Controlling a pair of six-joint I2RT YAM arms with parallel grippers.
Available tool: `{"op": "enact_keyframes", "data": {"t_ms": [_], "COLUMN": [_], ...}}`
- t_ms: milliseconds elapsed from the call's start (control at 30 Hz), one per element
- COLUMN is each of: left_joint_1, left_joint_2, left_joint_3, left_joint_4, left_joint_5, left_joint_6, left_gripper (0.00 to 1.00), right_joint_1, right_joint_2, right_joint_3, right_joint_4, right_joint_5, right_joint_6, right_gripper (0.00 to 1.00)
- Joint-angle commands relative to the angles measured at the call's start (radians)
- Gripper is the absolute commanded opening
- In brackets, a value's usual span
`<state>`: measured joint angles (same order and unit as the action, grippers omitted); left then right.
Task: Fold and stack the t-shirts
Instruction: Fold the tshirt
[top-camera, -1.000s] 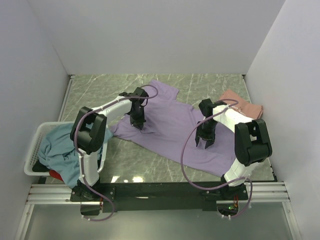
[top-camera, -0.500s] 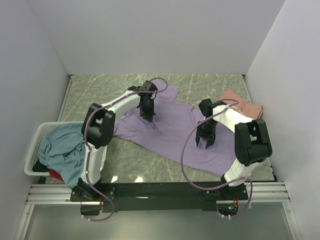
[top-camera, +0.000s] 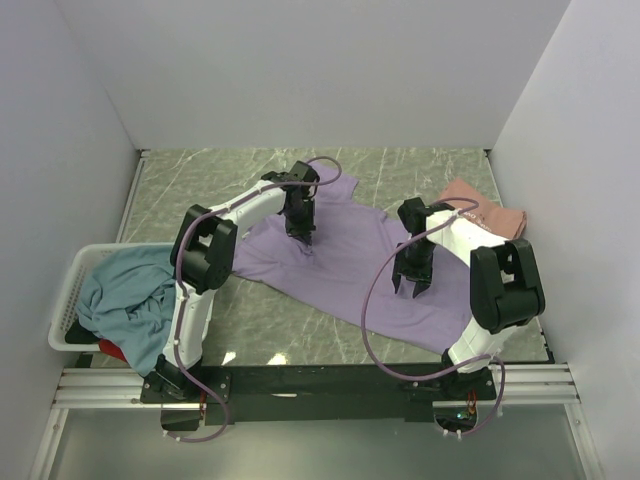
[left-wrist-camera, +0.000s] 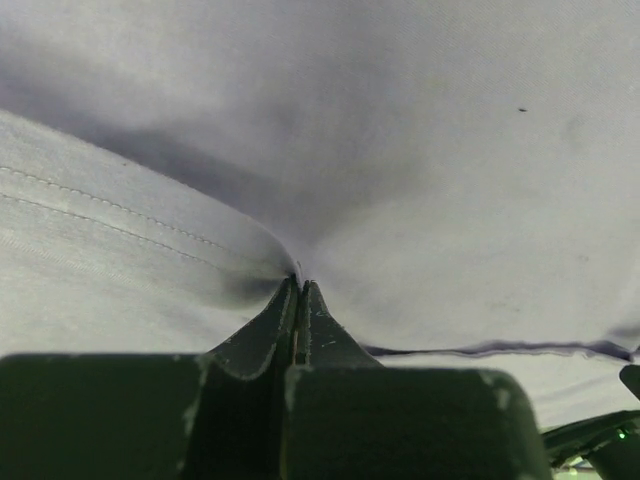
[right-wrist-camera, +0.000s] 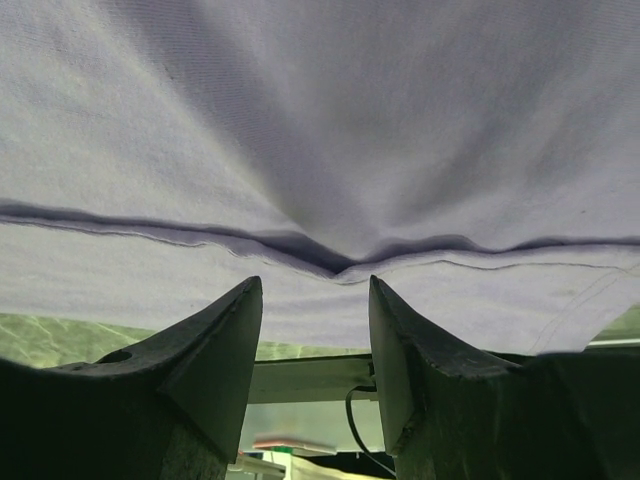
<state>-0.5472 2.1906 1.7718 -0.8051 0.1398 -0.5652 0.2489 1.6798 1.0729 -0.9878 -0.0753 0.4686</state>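
The lavender-purple t-shirt (top-camera: 350, 262) lies spread on the marble table, partly folded over itself. My left gripper (top-camera: 304, 240) is shut and pinches a fold of this shirt near its upper left part; in the left wrist view the gripper (left-wrist-camera: 298, 284) has cloth drawn into its closed tips. My right gripper (top-camera: 415, 287) is open just over the shirt's right half; the right wrist view shows the gripper (right-wrist-camera: 315, 290) empty, below a hem fold of the shirt (right-wrist-camera: 320, 120). The salmon-pink t-shirt (top-camera: 486, 208) lies folded at the far right.
A white slatted basket (top-camera: 68, 296) at the left edge holds the teal-blue t-shirt (top-camera: 125, 295), which spills over its rim, with the red t-shirt (top-camera: 112, 349) under it. Grey walls close in the left, back and right sides.
My left gripper has moved right and away with the lavender cloth pinched in it, drawing the shirt's left part inward. My right gripper has hardly moved and stays open.
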Motion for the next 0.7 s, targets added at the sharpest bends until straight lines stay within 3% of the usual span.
{"op": "enact_keyframes", "data": {"t_ms": [0, 133, 167, 233, 267, 367, 667], "left_joint_1": [-0.007, -0.007, -0.007, -0.007, -0.005, 0.021, 0.118], "left_joint_2": [0.003, 0.009, 0.014, 0.017, 0.006, -0.046, -0.277], "left_joint_3": [0.037, 0.035, 0.044, 0.054, 0.055, 0.038, -0.199], "left_joint_4": [0.029, 0.072, 0.066, 0.052, 0.043, 0.073, 0.106], "left_joint_5": [0.056, 0.127, 0.129, 0.119, 0.115, 0.182, 0.146], "left_joint_6": [0.005, -0.016, -0.028, -0.032, -0.038, -0.088, -0.153], "left_gripper": [0.0, 0.04, 0.18, 0.31, 0.43, 0.55, 0.68], "right_joint_1": [0.001, 0.0, 0.0, 0.001, 0.001, 0.001, 0.004], "right_joint_2": [-0.054, -0.058, -0.061, -0.063, -0.068, -0.084, -0.068], "right_joint_3": [-0.005, 0.002, 0.008, 0.018, 0.03, 0.067, 0.091], "right_joint_4": [-0.018, -0.025, -0.028, -0.035, -0.04, -0.061, -0.039], "right_joint_5": [0.028, 0.037, 0.043, 0.054, 0.057, 0.072, 0.037], "right_joint_6": [0.013, 0.016, 0.015, 0.013, 0.01, 0.005, -0.022], "right_gripper": [0.54, 0.54, 0.54, 0.54, 0.54, 0.54, 0.55]}}
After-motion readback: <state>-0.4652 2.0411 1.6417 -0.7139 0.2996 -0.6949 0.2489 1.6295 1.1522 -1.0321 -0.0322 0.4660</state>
